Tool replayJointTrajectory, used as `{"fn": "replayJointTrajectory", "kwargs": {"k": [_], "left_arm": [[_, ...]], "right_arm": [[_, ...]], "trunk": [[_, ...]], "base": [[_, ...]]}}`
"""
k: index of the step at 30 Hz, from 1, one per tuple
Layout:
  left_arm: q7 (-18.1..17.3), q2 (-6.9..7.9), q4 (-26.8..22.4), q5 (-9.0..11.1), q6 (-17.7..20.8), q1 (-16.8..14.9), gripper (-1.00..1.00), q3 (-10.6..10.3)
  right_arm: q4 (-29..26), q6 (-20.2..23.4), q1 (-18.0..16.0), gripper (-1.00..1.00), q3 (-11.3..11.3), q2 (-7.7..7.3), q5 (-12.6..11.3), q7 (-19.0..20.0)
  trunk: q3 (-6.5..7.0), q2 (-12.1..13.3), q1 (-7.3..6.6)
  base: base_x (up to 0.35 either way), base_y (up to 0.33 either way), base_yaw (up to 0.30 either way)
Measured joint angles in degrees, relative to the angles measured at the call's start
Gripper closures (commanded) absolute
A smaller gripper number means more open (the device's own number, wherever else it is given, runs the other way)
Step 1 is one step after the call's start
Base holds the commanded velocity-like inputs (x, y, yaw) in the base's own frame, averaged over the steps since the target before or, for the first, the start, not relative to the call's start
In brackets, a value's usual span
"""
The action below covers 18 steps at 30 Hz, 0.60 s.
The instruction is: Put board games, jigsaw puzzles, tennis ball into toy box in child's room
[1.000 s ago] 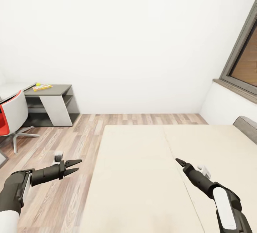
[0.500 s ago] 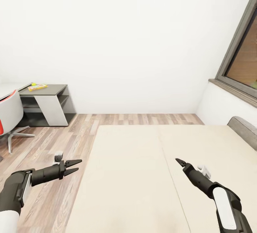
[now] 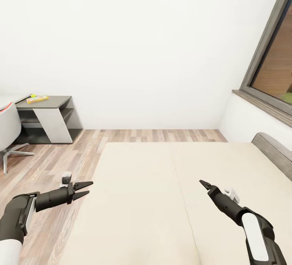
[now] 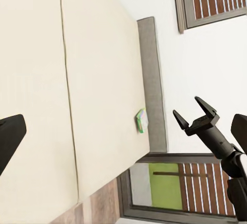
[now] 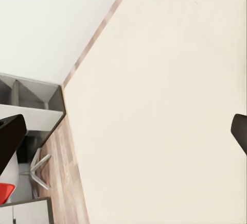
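With both the left gripper point(image 3: 82, 190) and right gripper point(image 4: 196, 114) spread open and empty over the bed point(image 3: 154, 184), I risk overlooking the board game point(image 4: 140, 120) tucked against the headboard point(image 4: 151, 85) edge.

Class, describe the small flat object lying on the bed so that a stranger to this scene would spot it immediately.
Start at the wide cream bed in the left wrist view and follow the mattress to the grey headboard. Right against it lies a thin board game, the one white-and-green thing on the plain mattress.
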Motion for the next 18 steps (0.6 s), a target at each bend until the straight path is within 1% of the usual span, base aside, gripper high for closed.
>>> {"fn": "replayJointTrajectory", "kwargs": {"k": [7, 14, 18], "left_arm": [[0.0, 0.0, 0.0, 0.0, 0.0, 0.0, -1.0, 0.0], [0.0, 0.0, 0.0, 0.0, 0.0, 0.0, -1.0, 0.0], [0.0, 0.0, 0.0, 0.0, 0.0, 0.0, -1.0, 0.0]], "right_arm": [[0.01, -0.05, 0.0, -1.0, 0.14, -0.02, 0.01, 0.0], [0.04, -0.06, 0.0, -1.0, 1.56, -0.31, 0.06, -0.07], [0.07, -0.07, 0.0, -1.0, 1.81, -0.34, 0.07, -0.08]], "trunk": [[0.0, 0.0, 0.0], [0.0, 0.0, 0.0], [0.0, 0.0, 0.0]], "base": [[0.0, -0.245, 0.0], [0.0, -0.245, 0.0], [0.0, -0.245, 0.0]]}}
